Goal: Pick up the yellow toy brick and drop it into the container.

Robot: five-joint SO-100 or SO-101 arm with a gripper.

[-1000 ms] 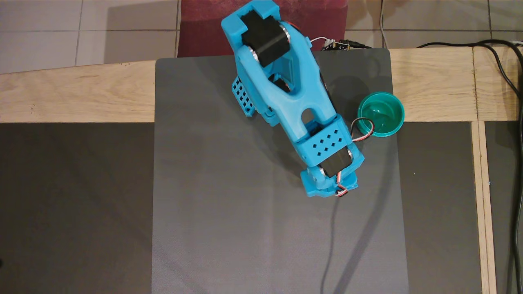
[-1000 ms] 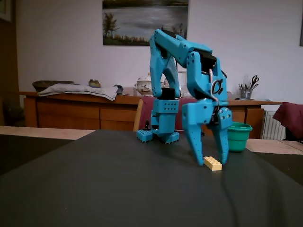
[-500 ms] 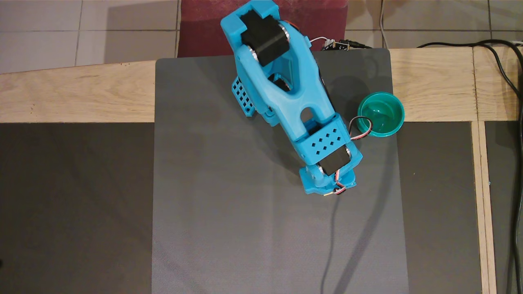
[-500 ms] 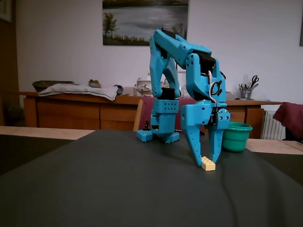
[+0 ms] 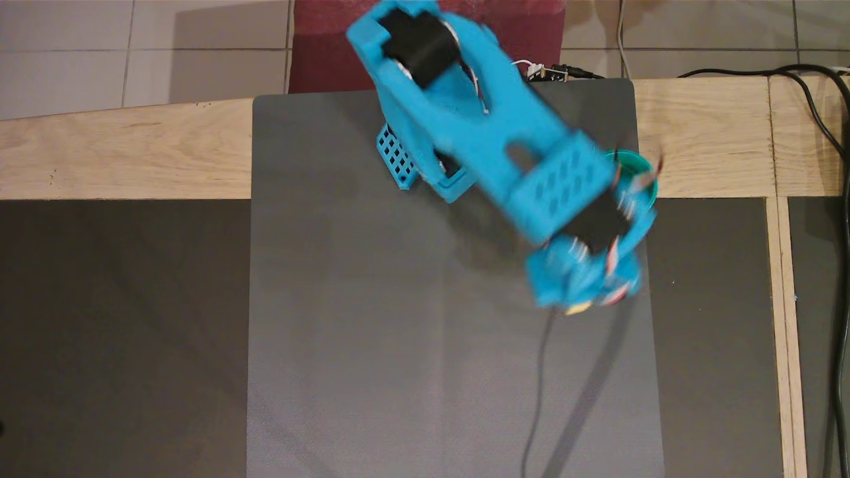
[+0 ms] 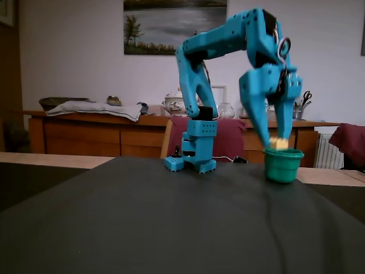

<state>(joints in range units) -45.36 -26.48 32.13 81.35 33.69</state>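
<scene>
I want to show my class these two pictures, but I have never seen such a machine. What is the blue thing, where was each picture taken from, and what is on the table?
The blue thing is a small robot arm standing on a dark mat on a wooden table. At its end is a gripper, two fingers that pinch things.

One picture is taken from straight above, looking down. The other is taken from a camera standing at table height, looking at the arm from the front.

In the fixed view, the fingers hold a small yellow toy brick in the air, in front of a green cup. In the overhead view the arm is blurred, covers most of the cup, and only a sliver of yellow shows.
</scene>
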